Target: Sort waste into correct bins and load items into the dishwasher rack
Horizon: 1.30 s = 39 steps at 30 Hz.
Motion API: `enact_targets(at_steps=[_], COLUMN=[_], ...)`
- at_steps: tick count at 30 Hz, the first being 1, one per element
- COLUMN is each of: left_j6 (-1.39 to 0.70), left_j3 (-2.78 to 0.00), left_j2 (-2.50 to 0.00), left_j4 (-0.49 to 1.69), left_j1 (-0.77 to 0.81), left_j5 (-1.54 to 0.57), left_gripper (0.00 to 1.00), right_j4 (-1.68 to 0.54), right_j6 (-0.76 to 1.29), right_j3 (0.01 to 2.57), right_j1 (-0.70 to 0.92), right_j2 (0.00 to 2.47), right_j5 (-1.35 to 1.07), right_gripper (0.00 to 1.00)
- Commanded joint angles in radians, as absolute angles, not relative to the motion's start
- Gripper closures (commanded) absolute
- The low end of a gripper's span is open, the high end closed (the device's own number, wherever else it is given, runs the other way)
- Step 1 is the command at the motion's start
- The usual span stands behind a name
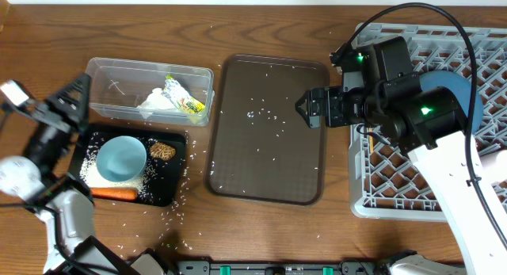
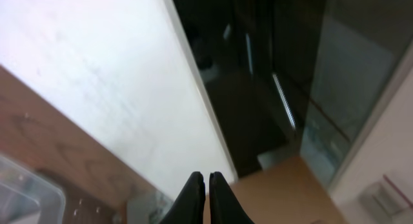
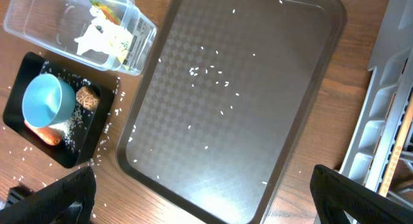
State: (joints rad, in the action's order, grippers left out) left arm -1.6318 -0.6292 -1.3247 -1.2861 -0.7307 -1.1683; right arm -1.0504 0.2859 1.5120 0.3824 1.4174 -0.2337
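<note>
Both grippers carry nothing: left of the dark-brown serving tray, the left gripper is raised with jaws pressed together and aimed off the table, on the move. The right gripper hangs over that tray's right edge, jaws spread wide, probably set for a pick. Left of the serving tray the black tray holds carrot, brown lump, rice and a pale-blue cup; beyond it the clear tub holds crumpled tissue and wrapper, and the rack stands on the serving tray's right.

Left gripper is held tilted upward, fingers pressed together. Right gripper is held aloft, fingers spread wide.
</note>
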Motion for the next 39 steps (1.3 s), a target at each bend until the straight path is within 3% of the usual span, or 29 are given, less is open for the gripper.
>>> enact_targets(at_steps=[1, 6, 10, 14, 20, 23, 25, 26, 29, 31, 34, 39], left_j6=[-1.548, -1.250, -0.865, -0.469, -0.216, -0.183, -0.166, -0.168, -0.125, -0.144, -0.196, -0.192], left_j3=[-0.750, -0.941, -1.069, -1.134, -1.141, -1.140, -1.140, -1.140, -1.136, -1.128, -1.119, -1.101], left_j2=[-1.294, -1.270, -1.266, -1.253, -1.196, -1.174, -1.171, -1.171, -1.171, -1.178, -1.206, -1.280], left_j4=[-1.137, -0.616, -0.048, 0.499, 0.876, 0.959, 0.969, 0.978, 1.030, 1.065, 1.104, 1.043], left_j1=[-0.715, -0.692, -0.688, -0.681, -0.554, -0.456, -0.411, -0.395, -0.373, -0.368, -0.367, -0.339], left_j5=[-1.106, -1.105, -1.087, -0.921, -0.563, -0.427, -0.441, -0.455, -0.449, -0.360, -0.176, -0.180], left_gripper=[0.94, 0.94, 0.94, 0.94, 0.93, 0.57, 0.08, 0.02, 0.03, 0.17, 0.18, 0.27], right_j4=[-1.046, -1.031, -1.032, -1.029, -1.012, -1.007, -1.014, -1.018, -1.035, -1.046, -1.067, -1.077], right_j6=[0.315, 0.327, 0.329, 0.329, 0.329, 0.329, 0.329, 0.328, 0.327, 0.324, 0.325, 0.325], right_j3=[1.528, 1.528, 1.528, 1.528, 1.528, 1.528, 1.528, 1.528, 1.528, 1.528, 1.528, 1.526], right_j1=[0.394, 0.394, 0.394, 0.394, 0.393, 0.393, 0.393, 0.393, 0.393, 0.393, 0.393, 0.393], right_j2=[1.414, 1.414, 1.414, 1.414, 1.414, 1.414, 1.414, 1.414, 1.414, 1.414, 1.414, 1.414], right_j5=[-0.225, -0.225, -0.225, -0.224, -0.216, -0.210, -0.209, -0.209, -0.194, -0.176, -0.171, -0.168], right_gripper=[0.01, 0.01, 0.01, 0.01, 0.01, 0.01, 0.01, 0.01, 0.01, 0.01, 0.01, 0.01])
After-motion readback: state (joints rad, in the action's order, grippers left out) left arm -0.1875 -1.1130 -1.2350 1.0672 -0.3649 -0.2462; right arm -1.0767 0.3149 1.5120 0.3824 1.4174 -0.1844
